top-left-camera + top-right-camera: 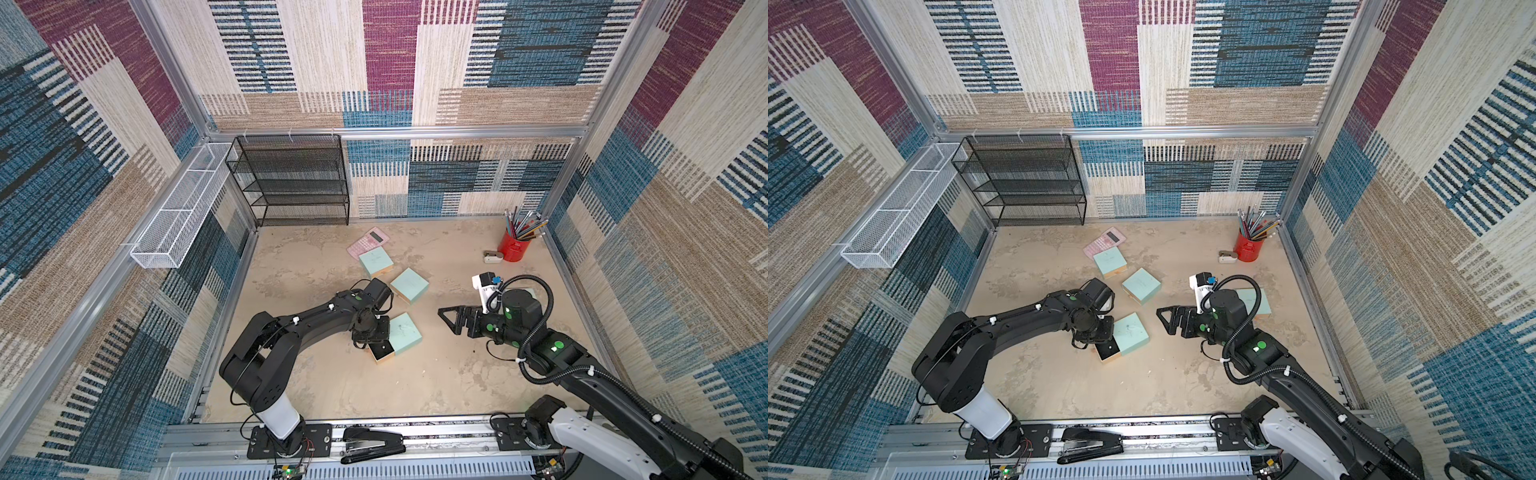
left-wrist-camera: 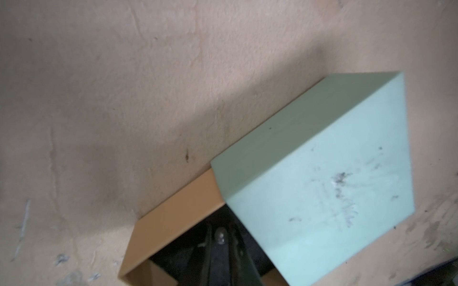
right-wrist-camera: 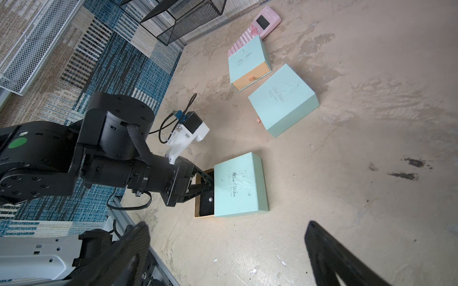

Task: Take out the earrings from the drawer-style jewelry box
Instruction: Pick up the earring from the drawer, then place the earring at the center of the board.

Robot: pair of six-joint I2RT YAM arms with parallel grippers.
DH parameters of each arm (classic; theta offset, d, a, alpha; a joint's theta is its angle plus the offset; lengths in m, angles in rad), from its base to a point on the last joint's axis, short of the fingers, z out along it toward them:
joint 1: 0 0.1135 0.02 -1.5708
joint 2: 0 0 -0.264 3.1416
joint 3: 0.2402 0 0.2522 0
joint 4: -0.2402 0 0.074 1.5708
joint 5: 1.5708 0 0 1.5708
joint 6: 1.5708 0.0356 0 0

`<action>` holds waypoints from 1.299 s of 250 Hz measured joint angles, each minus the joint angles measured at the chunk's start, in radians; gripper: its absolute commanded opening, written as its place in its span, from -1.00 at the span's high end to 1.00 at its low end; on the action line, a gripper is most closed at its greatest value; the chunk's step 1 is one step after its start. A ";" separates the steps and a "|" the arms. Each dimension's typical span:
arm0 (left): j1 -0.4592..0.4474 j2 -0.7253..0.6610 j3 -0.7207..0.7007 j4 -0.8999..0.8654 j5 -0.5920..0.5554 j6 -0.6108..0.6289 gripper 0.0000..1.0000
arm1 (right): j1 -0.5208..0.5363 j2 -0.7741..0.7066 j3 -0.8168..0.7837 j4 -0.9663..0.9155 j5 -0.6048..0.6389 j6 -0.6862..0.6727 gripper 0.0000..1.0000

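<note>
Left gripper (image 3: 210,182) tips down inside the pulled-out tan drawer (image 3: 195,205), jaws only a slit apart; can't tell if anything is gripped. One earring stud (image 3: 210,198) lies on the black pad (image 3: 204,207) just beside the tips. The mint-green jewelry box (image 3: 239,185) is right beyond them, lid script unreadable. Right gripper (image 3: 226,224) wide open, empty, well apart.
</note>
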 measured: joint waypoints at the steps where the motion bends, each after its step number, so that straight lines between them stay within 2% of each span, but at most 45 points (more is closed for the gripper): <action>1: 0.000 0.000 0.000 0.000 0.000 0.000 0.71 | 0.000 0.000 0.000 0.000 0.000 0.000 -0.99; 106: -0.002 -0.006 0.000 0.000 -0.011 -0.002 0.81 | 0.000 0.010 -0.004 0.021 0.000 0.002 -0.98; 228: -0.003 -0.108 -0.027 -0.025 0.005 -0.009 0.84 | 0.000 0.036 0.006 0.050 0.013 -0.008 -0.99; 289: -0.005 -0.220 -0.014 -0.052 0.042 -0.013 0.85 | 0.000 0.046 0.021 0.058 0.093 -0.011 -0.98; 325: -0.044 -0.232 0.062 -0.061 0.085 -0.018 0.85 | 0.000 -0.009 0.023 0.048 0.216 0.009 -0.99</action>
